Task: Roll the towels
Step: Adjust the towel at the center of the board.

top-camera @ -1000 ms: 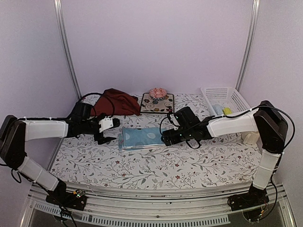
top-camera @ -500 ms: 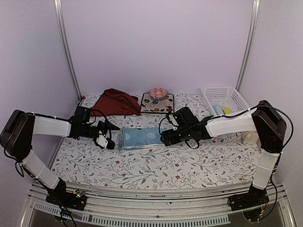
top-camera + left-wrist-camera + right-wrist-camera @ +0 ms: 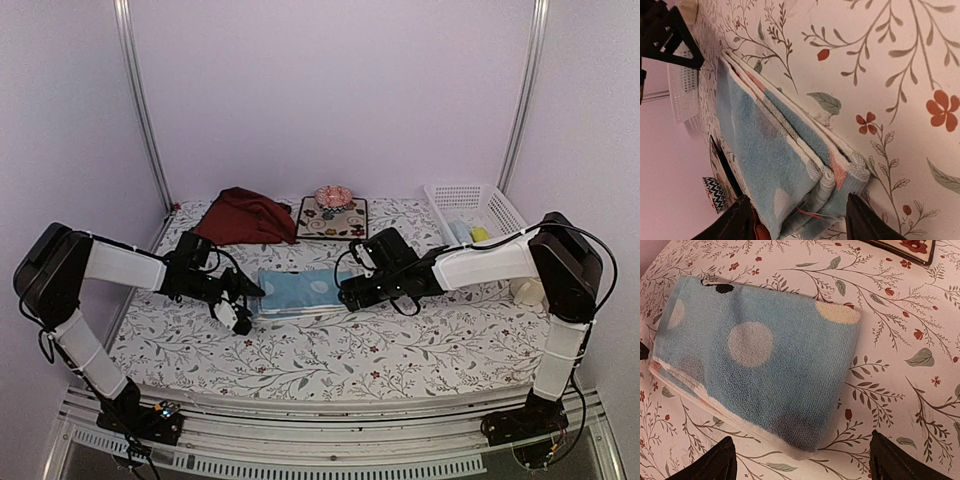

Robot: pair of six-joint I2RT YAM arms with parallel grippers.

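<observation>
Top view: your blue towel (image 3: 298,292) lies folded on the table (image 3: 400,350), between left gripper (image 3: 243,303) and right gripper (image 3: 347,293).
Left wrist: jaws spread, the blue towel's corner between them.
Right wrist: jaws spread, blue towel's end between them.

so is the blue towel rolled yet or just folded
Folded, not rolled. The blue towel lies flat as a rectangle; the left wrist view shows stacked layers along its edge.
</observation>
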